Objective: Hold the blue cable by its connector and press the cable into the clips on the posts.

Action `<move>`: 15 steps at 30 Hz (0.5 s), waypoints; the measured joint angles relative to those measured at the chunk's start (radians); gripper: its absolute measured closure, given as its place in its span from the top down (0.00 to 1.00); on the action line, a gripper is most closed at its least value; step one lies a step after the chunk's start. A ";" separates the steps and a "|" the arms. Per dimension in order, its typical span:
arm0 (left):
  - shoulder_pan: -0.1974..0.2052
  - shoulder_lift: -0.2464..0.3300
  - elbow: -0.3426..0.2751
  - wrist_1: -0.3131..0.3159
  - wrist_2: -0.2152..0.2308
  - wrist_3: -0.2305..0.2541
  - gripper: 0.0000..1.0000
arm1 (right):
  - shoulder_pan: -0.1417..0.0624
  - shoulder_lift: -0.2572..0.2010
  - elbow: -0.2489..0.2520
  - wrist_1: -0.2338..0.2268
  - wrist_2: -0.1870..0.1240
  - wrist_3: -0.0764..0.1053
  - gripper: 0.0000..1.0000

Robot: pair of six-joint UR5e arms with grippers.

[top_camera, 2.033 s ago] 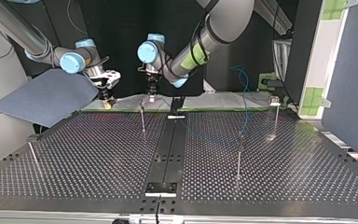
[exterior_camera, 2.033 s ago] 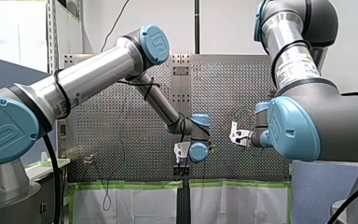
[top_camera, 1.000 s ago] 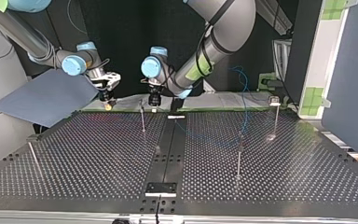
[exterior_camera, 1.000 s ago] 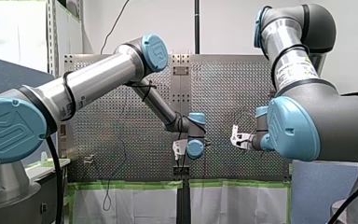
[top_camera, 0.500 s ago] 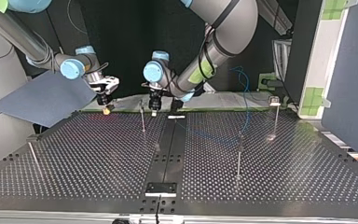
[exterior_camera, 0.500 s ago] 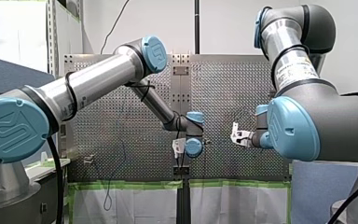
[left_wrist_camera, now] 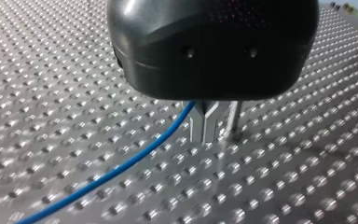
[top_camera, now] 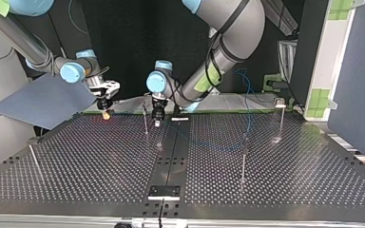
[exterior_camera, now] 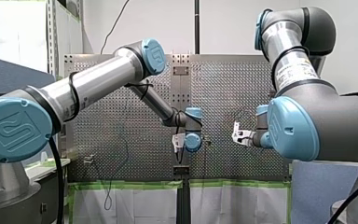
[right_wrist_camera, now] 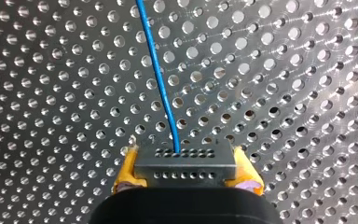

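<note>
Seen from its wrist, my right gripper clamps its yellow pads on a grey connector, and the blue cable runs straight away over the perforated upright panel. My left gripper points down, its metal fingers pinched together on the cable beside a thin post. Only the top view shows other posts standing nearer, with my left arm and my right arm bent low at the panel's far edge.

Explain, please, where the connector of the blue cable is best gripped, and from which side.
Likely on its two narrow ends, coming from behind: the connector is a flat block and the blue cable leaves its front face. My right gripper holds it so.
</note>
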 joint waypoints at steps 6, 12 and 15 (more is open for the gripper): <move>0.018 0.000 0.028 -0.044 0.001 0.013 0.02 | 0.000 0.001 -0.024 0.017 -0.001 0.001 0.00; 0.022 0.000 0.030 -0.063 -0.002 0.030 0.02 | 0.000 0.003 -0.041 0.027 -0.001 0.002 0.00; 0.022 0.000 0.030 -0.065 -0.004 0.034 0.02 | 0.000 0.003 -0.046 0.028 -0.001 0.006 0.00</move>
